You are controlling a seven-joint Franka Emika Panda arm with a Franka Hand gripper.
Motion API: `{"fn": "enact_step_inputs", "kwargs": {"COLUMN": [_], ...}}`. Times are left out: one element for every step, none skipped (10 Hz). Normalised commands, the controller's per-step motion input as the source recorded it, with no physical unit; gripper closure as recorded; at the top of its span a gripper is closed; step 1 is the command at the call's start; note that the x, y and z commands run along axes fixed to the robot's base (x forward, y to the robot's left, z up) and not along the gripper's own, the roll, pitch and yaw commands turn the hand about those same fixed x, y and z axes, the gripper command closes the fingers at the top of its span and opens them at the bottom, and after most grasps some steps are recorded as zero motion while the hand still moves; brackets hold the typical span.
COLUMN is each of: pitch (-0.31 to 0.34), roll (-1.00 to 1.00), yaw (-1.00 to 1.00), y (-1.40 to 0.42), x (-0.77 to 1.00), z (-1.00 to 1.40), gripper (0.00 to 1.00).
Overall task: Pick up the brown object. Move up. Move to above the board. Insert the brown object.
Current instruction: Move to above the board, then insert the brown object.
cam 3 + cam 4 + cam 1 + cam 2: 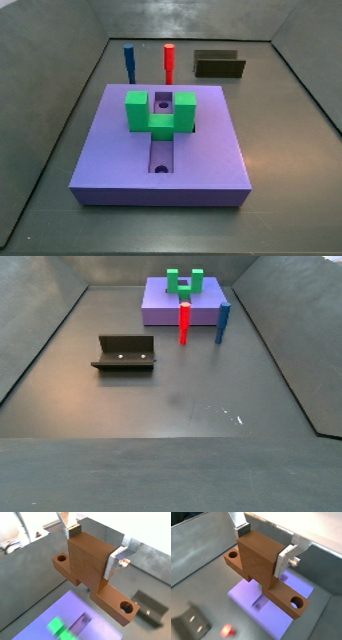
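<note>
My gripper (93, 547) is shut on the brown object (90, 562), a wood-brown piece with a thick upright part between the fingers (113, 564) and a flat bar below with a round hole at each end. It hangs in the air in both wrist views (261, 559). The lavender board (57, 614) lies far below it, with its green block (60, 628) and slot. The board also shows in a wrist view (241, 592) and in both side views (120, 150) (160, 306). Gripper and brown object are out of both side views.
The fixture (219, 65) stands on the grey floor away from the board, also in a side view (124, 353). A red peg (170, 62) and a blue peg (130, 62) stand upright next to the board. Grey walls enclose the floor.
</note>
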Motion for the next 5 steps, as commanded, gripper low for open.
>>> {"fn": "enact_step_inputs", "kwargs": {"pitch": [0.158,0.145,0.000,-0.019,-0.147], "roll": [0.01,0.02,0.00,0.00,0.00], "yaw": [0.01,0.01,-0.11,-0.09,-0.11], "y": [-0.78,-0.27,0.00,0.00,0.06], "x": [0.19,0.12,0.00,0.00,-0.03], "z": [0.11,0.05,-0.02,-0.05,-0.05], "gripper": [1.00,1.00,1.00,1.00,1.00]}}
